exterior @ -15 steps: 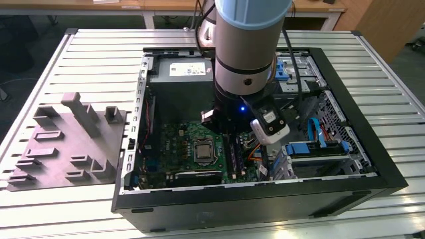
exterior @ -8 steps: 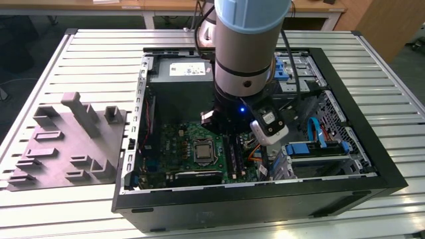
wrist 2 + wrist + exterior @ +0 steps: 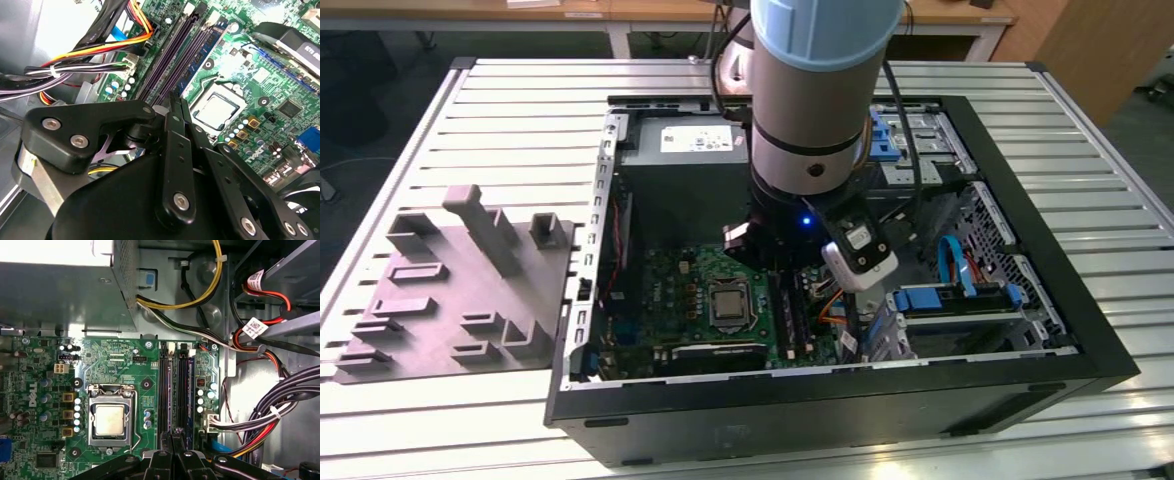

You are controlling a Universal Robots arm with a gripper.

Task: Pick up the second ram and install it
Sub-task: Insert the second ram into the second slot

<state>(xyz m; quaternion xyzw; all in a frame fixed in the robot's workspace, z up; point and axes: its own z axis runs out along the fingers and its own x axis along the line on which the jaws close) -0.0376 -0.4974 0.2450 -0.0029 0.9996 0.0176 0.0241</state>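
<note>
Claw [image 3: 177,100] — pinched together, over memory slots [image 3: 165,390]

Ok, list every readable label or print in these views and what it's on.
Power supply label: too small to read.
White cable tags: print blurred.
Motherboard: a white maker's logo; remaining silkscreen too small.
</note>
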